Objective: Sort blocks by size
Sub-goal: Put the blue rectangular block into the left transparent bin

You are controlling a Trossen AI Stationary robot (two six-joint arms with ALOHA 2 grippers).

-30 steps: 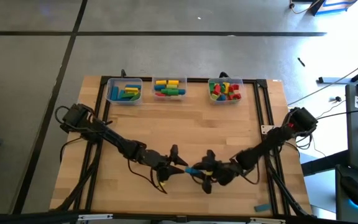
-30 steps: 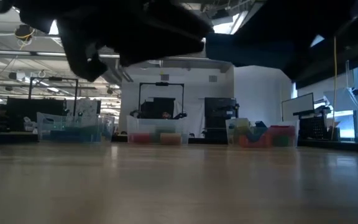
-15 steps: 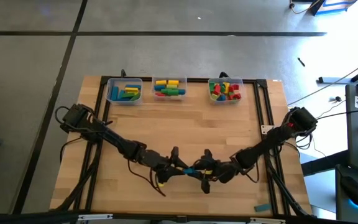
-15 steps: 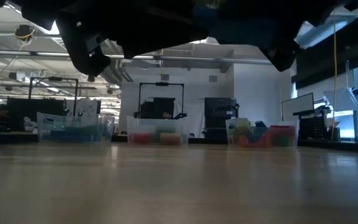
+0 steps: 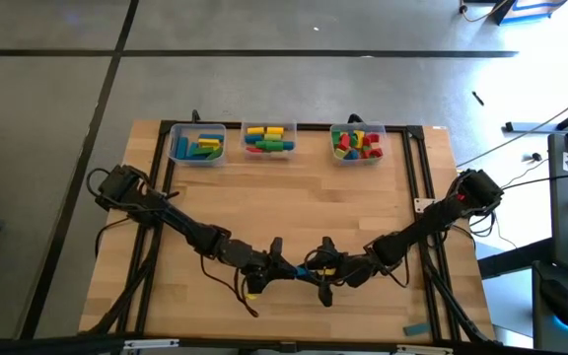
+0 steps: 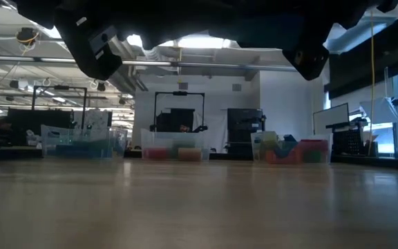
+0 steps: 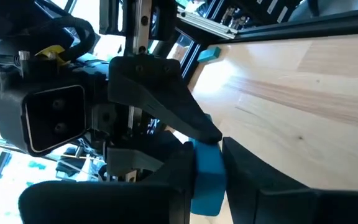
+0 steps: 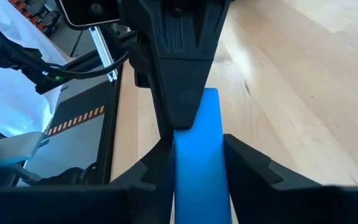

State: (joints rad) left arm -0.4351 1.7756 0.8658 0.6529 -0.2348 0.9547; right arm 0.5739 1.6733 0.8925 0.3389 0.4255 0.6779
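A blue block [image 5: 307,268] hangs between my two grippers above the near middle of the table. My left gripper [image 5: 282,269] comes from the left and is shut on the block's one end [image 7: 207,176]. My right gripper [image 5: 319,272] comes from the right and is shut on the block's other part [image 8: 196,149]. In the low view both grippers are dark shapes along the top edge, clear of the wood. More blocks lie in three clear bins at the far edge. My left gripper pinches the blue block's end [image 7: 209,163] between its two fingers, coming level from the table's left. The block is clear of the table. My right gripper pinches the block's two long sides [image 8: 191,171] between its fingers. Its fingers lie along the block and come level from the table's right. The block's free end [image 8: 209,99] sticks out toward my left gripper.
Three clear bins stand in a row at the far edge, left [image 5: 197,144], middle [image 5: 268,139] and right [image 5: 357,143], each with coloured blocks. A loose blue piece [image 5: 416,328] lies by the near right corner. Bare wood [image 5: 294,202] lies between the bins and the grippers.
My left gripper has shut on the blue block's end; its fingers stood wide apart a second ago. My right gripper has gone a little toward the table's left with the block, bringing it between the left fingers.
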